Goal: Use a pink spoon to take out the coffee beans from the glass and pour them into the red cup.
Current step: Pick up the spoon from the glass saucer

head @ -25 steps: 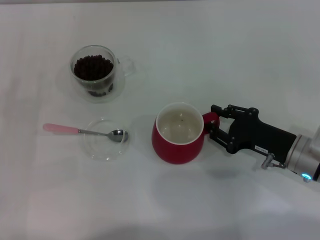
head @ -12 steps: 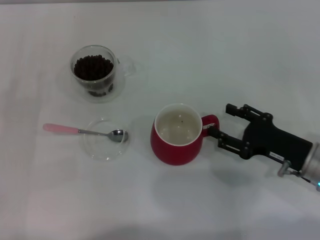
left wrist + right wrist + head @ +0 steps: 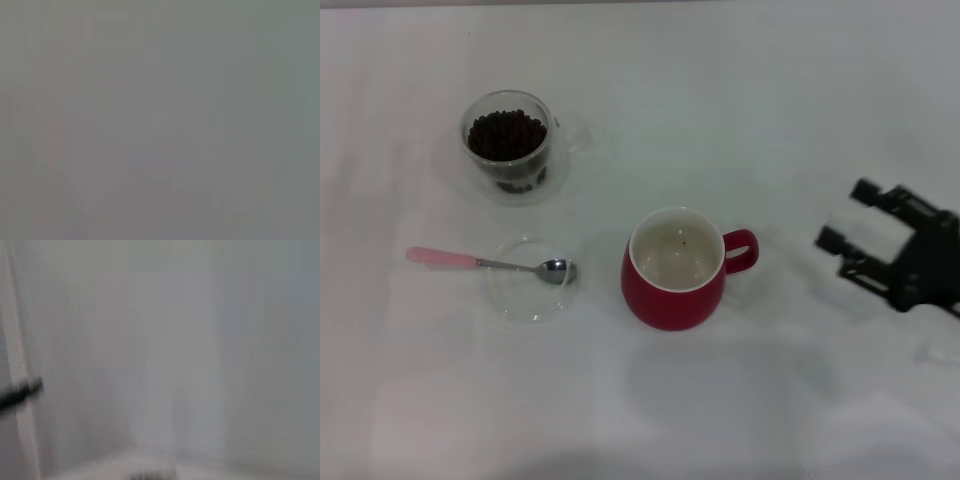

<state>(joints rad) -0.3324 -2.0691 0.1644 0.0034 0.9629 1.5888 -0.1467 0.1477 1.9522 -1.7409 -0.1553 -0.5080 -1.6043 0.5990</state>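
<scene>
In the head view the red cup [image 3: 674, 268] stands upright at the table's middle, cream inside, handle pointing right. The glass [image 3: 510, 146] with the coffee beans [image 3: 506, 134] stands at the back left. The pink spoon [image 3: 480, 262] lies with its metal bowl in a shallow clear dish [image 3: 532, 278] and its pink handle sticking out to the left. My right gripper [image 3: 849, 214] is open and empty at the right edge, well clear of the cup's handle. The left gripper is out of view.
The white table [image 3: 720, 100] spreads all around the objects. The wrist views show blurred grey and white surface, with a dark gripper finger at the left edge of the right one.
My right gripper has let go of the red cup's handle and pulled back to the right edge. The cup has barely moved and stays upright.
</scene>
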